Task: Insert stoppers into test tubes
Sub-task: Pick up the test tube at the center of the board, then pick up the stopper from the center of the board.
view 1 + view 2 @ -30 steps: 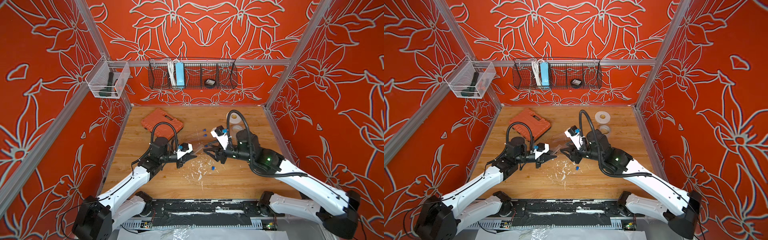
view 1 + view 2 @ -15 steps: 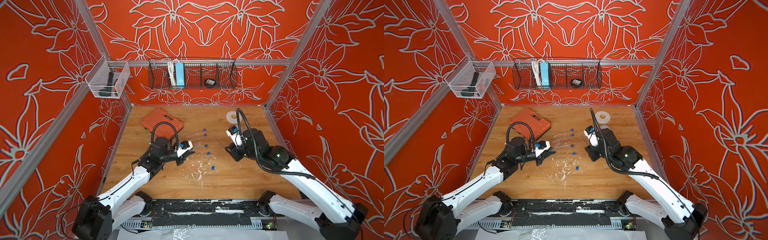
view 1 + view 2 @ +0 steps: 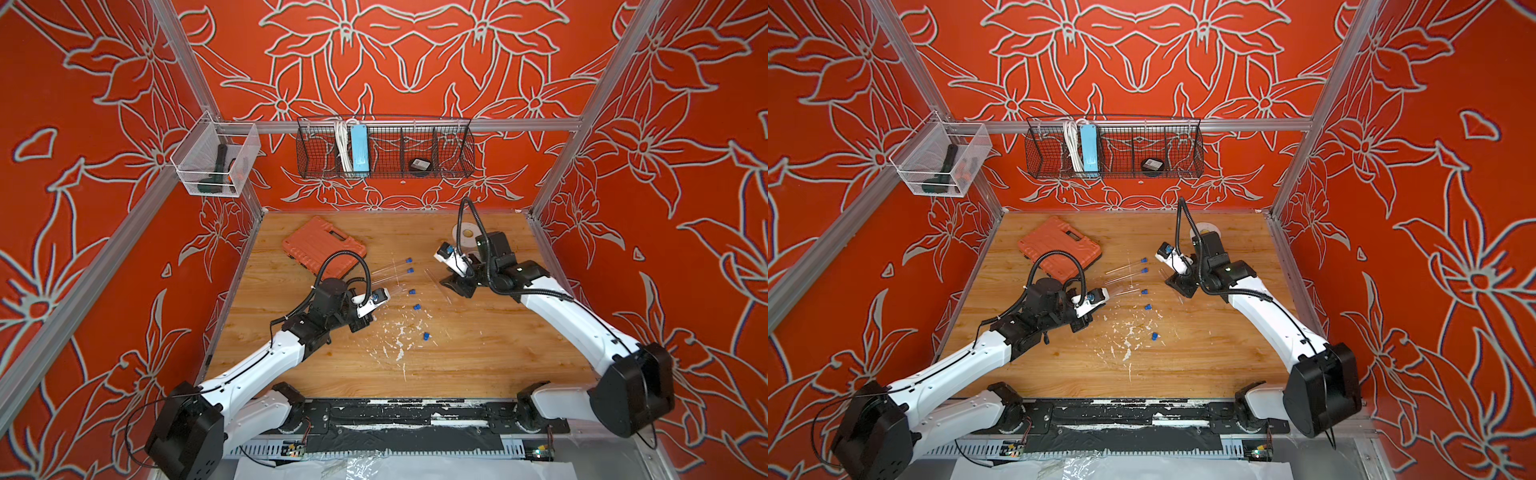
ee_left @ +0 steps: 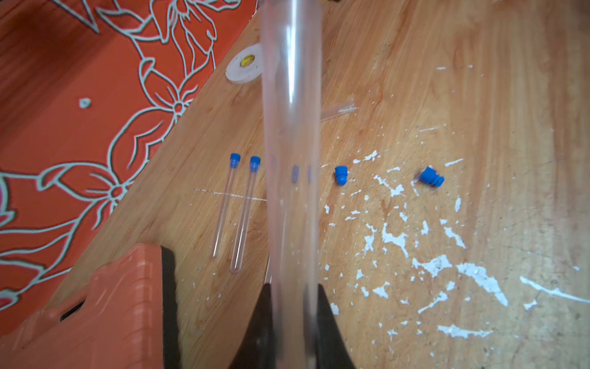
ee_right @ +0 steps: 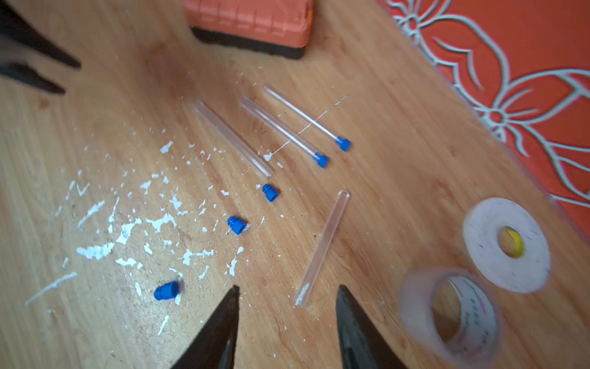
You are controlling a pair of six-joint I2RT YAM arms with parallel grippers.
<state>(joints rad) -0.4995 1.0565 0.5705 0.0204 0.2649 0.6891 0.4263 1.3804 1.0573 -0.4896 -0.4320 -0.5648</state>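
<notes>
My left gripper [image 4: 293, 287] is shut on a clear test tube [image 4: 290, 127] that rises steeply past its wrist camera. Two test tubes with blue stoppers in them [image 3: 408, 260] [image 3: 410, 270] lie side by side at mid-table. A bare tube [image 5: 233, 137] lies beside them, its mouth near one of three loose stoppers [image 5: 270, 192] [image 5: 236, 225] [image 5: 166, 290]. My right gripper [image 5: 287, 289] is open, low over the end of another bare tube [image 5: 322, 246] that lies just ahead of its jaws, untouched. In a top view the right gripper [image 3: 453, 286] is right of the stoppers.
An orange tool case [image 3: 324, 247] lies at the back left. A white tape roll [image 5: 507, 246] and a clear tape roll [image 5: 447, 316] sit close beside my right gripper. White paint flecks [image 3: 399, 336] mark the wood. A wire basket [image 3: 384, 149] hangs on the back wall.
My right gripper has left the left gripper at mid-table, swung right to the loose tube, and partly closed its jaws. The left gripper has drawn back slightly, still holding its tube.
</notes>
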